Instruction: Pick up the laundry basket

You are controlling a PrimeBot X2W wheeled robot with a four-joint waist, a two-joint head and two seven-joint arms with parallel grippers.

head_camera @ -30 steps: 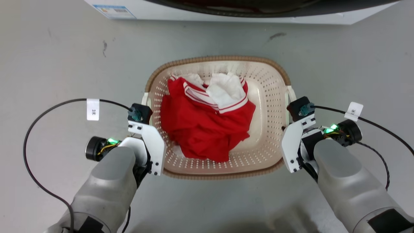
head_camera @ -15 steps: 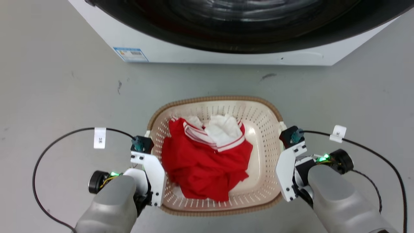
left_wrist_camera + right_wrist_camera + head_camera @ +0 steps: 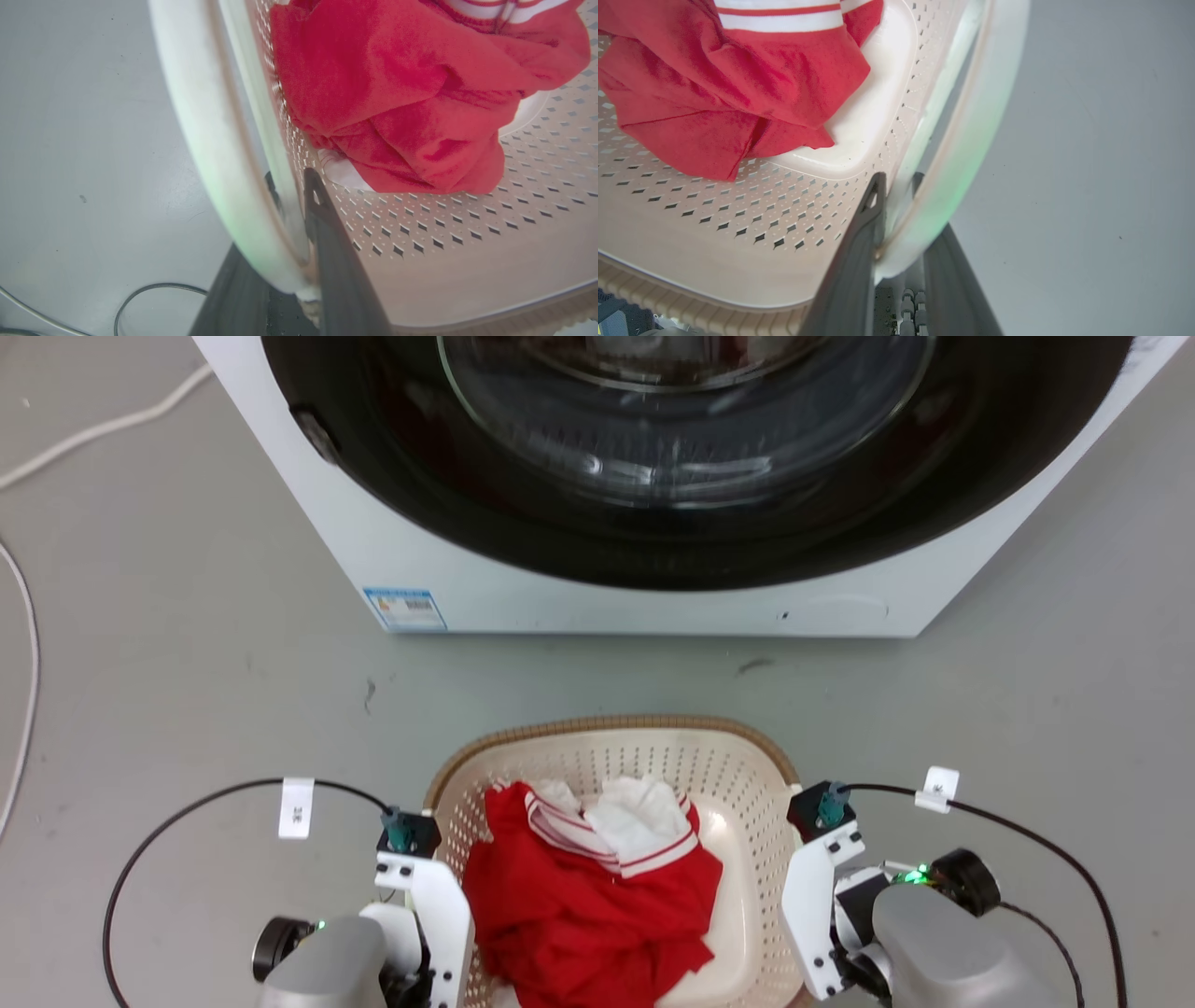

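Where it sits: we find the laundry basket in front of the washing machine, between our two arms, with a red garment heaped inside.
Why held so: we judge that a grip on each short side suits a wide, flexible basket, so it can rise level without tipping the clothes out.
Left jaws: the left gripper is nearly closed, pinching the white left handle, one finger on the basket side and the other outside.
Right jaws: the right gripper mirrors it, clamped narrowly on the right handle.
Lift: we see that the base is off the floor.
Next: we would keep raising both arms evenly.
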